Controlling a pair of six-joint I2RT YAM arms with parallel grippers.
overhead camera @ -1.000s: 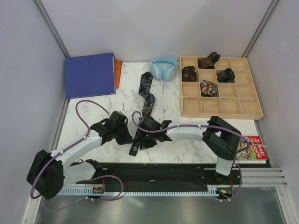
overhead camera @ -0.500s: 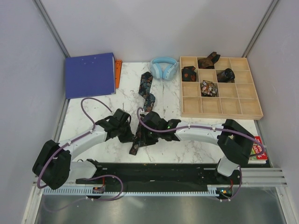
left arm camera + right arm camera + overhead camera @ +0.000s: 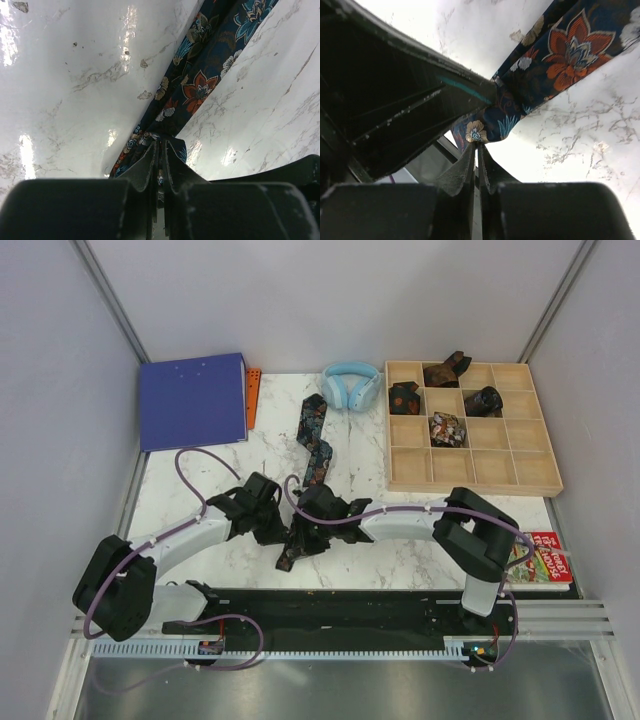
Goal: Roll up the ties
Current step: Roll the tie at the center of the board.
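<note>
A long navy floral tie [image 3: 316, 440] lies as a strip on the marble table, from near the headphones down to the near edge. My left gripper [image 3: 282, 530] and right gripper [image 3: 304, 532] meet at its near part, side by side. In the left wrist view my left gripper [image 3: 161, 142] is shut on the tie [image 3: 200, 75]. In the right wrist view my right gripper [image 3: 476, 145] is shut on a fold of the tie [image 3: 560, 55]. Several rolled ties [image 3: 447, 428] sit in the wooden tray [image 3: 480, 472].
Light-blue headphones [image 3: 351, 385] lie at the tie's far end. A blue binder [image 3: 192, 400] with an orange piece [image 3: 252, 395] beside it is at the back left. A red book [image 3: 545, 558] lies at the near right.
Both grippers stay on the tie's near part. The right arm's elbow swung out to the right and came back. The tie's near end shifted slightly.
</note>
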